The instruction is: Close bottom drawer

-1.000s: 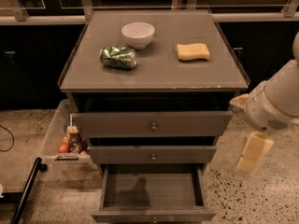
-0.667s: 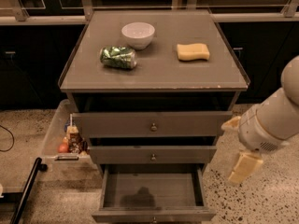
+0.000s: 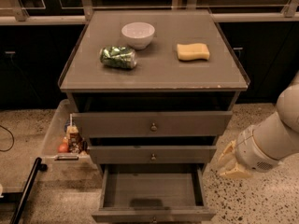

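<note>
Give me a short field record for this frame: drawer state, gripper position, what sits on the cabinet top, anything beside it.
bottom drawer: pulled far out, looks empty inside
upper drawers: top drawer and middle drawer sit further in
gripper: right of the cabinet, about level with the middle drawer, apart from the bottom drawer
cabinet top: white bowl, green can, yellow sponge
left of cabinet: clear bin holding small items
</note>
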`<state>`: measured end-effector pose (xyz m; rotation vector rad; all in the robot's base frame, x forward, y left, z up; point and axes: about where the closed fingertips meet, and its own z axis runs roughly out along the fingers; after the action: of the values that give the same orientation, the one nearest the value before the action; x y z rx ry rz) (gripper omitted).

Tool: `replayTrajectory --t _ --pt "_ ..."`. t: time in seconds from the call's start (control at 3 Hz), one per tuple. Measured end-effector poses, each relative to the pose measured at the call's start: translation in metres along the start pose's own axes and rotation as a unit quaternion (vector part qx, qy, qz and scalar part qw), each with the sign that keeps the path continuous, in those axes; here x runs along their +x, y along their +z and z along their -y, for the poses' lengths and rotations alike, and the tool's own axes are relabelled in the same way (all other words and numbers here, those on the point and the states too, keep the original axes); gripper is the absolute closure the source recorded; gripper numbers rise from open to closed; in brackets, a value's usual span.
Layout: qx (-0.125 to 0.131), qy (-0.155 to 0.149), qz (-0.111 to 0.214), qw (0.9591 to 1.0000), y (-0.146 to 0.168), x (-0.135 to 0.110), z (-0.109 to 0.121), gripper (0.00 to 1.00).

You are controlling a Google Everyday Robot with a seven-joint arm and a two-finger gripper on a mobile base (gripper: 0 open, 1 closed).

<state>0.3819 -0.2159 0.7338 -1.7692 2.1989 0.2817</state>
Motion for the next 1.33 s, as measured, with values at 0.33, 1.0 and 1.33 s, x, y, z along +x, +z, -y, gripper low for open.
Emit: replayTrajectory --t 0.33,1.0,1.33 --pt "0.0 0.0 0.0 1.0 0.0 0.0 0.0 0.88" --pt "-0.027 0.053 0.043 0.9973 0.08 0.039 -0.018 1.0" --pt "-0.025 0.061 0.076 0.995 0.131 0.059 -0.021 1.0"
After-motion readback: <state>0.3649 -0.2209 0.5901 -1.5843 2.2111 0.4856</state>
